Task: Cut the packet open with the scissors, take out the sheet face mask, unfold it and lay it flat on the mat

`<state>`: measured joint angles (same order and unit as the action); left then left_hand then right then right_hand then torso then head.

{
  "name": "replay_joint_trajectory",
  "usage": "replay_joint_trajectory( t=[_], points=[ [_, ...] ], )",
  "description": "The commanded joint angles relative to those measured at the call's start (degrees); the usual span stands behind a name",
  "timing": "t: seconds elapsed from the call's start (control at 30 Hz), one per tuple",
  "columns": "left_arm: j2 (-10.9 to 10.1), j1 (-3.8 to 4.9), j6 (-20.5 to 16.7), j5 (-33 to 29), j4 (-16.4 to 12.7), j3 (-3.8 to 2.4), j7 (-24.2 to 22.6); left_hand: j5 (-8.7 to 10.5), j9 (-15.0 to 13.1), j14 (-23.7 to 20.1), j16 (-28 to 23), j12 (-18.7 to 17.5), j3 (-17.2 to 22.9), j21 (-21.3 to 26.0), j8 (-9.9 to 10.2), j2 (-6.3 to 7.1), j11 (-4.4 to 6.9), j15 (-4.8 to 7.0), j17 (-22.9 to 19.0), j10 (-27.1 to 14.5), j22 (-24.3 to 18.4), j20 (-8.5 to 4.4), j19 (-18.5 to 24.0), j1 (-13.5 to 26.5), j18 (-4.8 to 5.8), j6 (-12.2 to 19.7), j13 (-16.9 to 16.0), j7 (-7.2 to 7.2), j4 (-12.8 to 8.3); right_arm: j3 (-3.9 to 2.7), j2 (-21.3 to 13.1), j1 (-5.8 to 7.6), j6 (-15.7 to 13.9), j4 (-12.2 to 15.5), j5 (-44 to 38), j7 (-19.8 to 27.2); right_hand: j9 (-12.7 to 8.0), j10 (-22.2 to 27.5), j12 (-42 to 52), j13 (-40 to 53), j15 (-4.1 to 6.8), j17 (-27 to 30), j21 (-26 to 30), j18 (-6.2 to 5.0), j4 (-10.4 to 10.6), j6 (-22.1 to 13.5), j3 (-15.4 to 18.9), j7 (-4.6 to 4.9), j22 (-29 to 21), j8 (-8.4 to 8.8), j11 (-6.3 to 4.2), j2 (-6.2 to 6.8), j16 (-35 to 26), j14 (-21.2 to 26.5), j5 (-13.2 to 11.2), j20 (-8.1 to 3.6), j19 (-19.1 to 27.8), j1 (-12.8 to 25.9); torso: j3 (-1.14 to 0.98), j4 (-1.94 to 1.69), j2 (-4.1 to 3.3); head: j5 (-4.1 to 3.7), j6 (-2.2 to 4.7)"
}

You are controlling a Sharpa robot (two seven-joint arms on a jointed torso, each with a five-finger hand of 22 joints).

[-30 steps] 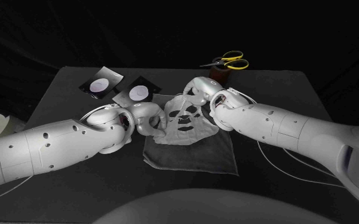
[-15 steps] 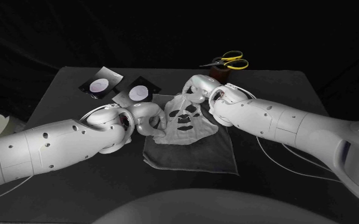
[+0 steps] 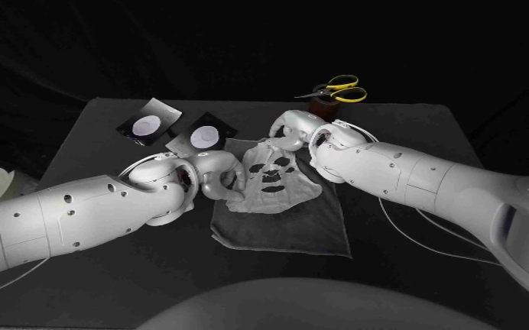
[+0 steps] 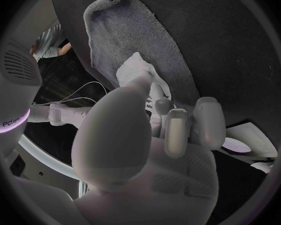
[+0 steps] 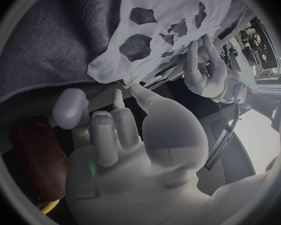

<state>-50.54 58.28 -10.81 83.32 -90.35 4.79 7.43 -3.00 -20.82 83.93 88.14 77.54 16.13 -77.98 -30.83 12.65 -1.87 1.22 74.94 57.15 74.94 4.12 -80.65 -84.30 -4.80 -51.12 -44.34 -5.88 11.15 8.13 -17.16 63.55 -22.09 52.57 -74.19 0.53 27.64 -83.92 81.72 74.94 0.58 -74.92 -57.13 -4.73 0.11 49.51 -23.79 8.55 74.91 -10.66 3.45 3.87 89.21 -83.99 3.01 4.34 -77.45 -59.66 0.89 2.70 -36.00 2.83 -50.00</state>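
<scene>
– At the middle of the bench (image 3: 419, 124), where is the sheet face mask (image 3: 270, 181)?

– Out of its wrapper and unfolded over the far half of the grey mat (image 3: 287, 231). It is still wrinkled, and the eye and mouth holes show dark.

– And the left hand (image 3: 219, 173)?

– It sits at the mask's left edge with its fingers curled in. The wrist view shows white sheet running up between thumb and fingers, so it grips the mask.

– The right hand (image 3: 292, 127)?

– It is at the mask's far end. Its thumb tip and a finger are pinched together on a corner of the sheet, and the other fingers are spread.

– What about the packet (image 3: 205, 136)?

– It lies in two black parts, each with a pale oval. They are side by side on the bench, beyond the left hand and clear of the mat.

– Scissors (image 3: 339, 89)?

– The yellow handles rest on top of a brown holder (image 3: 323, 108) at the bench's far edge, close behind the right hand.
</scene>
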Motion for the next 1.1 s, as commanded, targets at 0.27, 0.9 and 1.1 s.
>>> replay_joint_trajectory(
  t=[0.27, 0.9, 1.1],
  points=[
    [-0.3, -0.6, 0.2, -1.4, 0.1, 0.51, 0.2, 0.16, 0.3, 1.5, -0.7, -1.8, -0.4, 2.1, 0.5, 0.01, -0.48, -0.09, 5.8, -5.1, -0.1, 0.22, 2.0, -1.1, 0.15, 2.2, 5.8, -0.63, 1.4, -0.03, -3.2, 0.1, -7.6, 3.8, 5.8, 4.1, -0.4, -1.5, -0.9, 8.3, -0.96, -11.9, 1.2, -1.37, 2.0, -2.1, 2.9, 0.97, 6.4, 1.67, 1.08, 0.78, -0.5, -5.1, -0.3, 1.33, 0.4, -0.6, -0.17, 0.19, 0.42, 0.15, 0.0],
    [-1.4, 3.12, -5.0, -34.1, 0.7, -0.86, -10.1, 0.14, 2.2, -9.8, -9.6, -17.4, 8.6, 15.8, -1.8, -1.25, -2.22, -1.57, -14.1, -11.9, -13.1, 1.64, 10.4, -6.6, -2.98, 6.5, 22.0, -2.37, 4.3, -0.02, -17.8, -0.91, -9.7, 19.7, 9.3, 13.4, 0.2, 4.3, -11.9, -0.4, 0.55, -6.7, 8.9, -2.95, -4.8, 5.5, -6.3, -0.93, 4.3, -0.17, -0.74, -4.23, -3.0, -3.3, -0.2, 0.76, 3.9, -13.0, -1.14, 1.38, 1.5, 0.87, 0.0],
    [2.0, 4.64, -4.1, -29.1, 5.7, -0.98, -7.0, 0.16, 2.8, -8.6, -8.7, -17.8, 11.2, 14.4, -2.0, -1.03, -2.32, -1.63, -12.6, -11.3, -11.8, 1.62, 9.0, -5.5, -2.56, 6.4, 22.8, -2.5, 4.6, 0.04, -19.0, -1.65, -10.2, 20.6, 2.1, 9.2, 0.1, 2.1, -9.0, 1.4, 0.84, -8.8, 4.7, -2.21, -7.3, 7.3, -8.3, -1.18, 5.5, -0.41, -1.0, -3.39, -2.0, -4.2, -0.2, 0.36, 1.8, -13.3, -1.34, 1.72, 1.69, 0.73, 0.0]
  ],
)
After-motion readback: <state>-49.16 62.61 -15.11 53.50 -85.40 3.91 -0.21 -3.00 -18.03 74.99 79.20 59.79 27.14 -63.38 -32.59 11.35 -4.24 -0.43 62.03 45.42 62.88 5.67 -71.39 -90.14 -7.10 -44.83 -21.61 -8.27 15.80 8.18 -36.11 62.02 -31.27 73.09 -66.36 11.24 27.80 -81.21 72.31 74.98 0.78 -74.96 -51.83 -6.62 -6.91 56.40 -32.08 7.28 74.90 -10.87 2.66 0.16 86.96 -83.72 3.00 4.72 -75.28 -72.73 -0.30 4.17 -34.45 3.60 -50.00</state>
